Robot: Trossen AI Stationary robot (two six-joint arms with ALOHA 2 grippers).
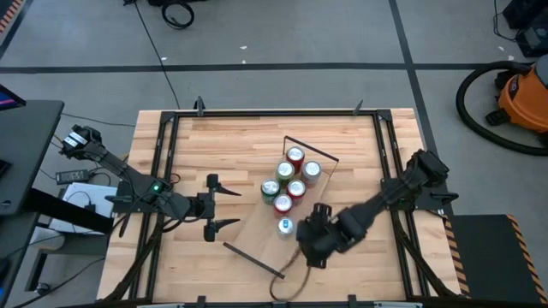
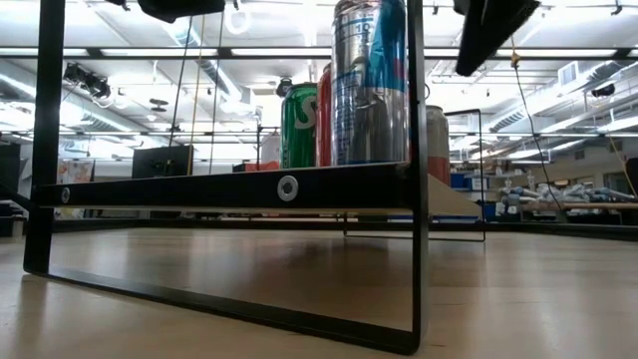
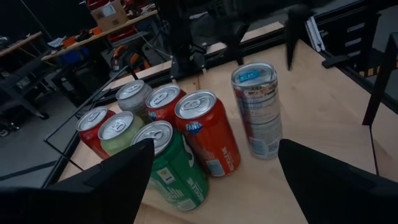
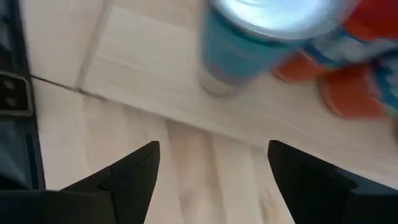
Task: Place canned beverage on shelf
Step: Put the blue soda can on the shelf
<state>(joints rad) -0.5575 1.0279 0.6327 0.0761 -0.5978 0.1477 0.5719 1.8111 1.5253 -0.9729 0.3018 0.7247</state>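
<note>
Risk: right gripper [image 1: 310, 242], fingers wide apart & empty, prob. just beside slim can [image 1: 285, 226] on shelf [image 1: 257, 235]; a nudge topples it.

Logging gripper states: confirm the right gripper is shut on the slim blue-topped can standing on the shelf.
Wrong. The right gripper is open and off the slim blue-topped can, as the right wrist view shows. The can does stand on the shelf, alone beside the cluster.

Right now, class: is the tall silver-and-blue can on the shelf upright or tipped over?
Upright. The silver-and-blue can stands on its base on the shelf, lid facing up, beside the other cans; the low view shows it vertical too.
</note>
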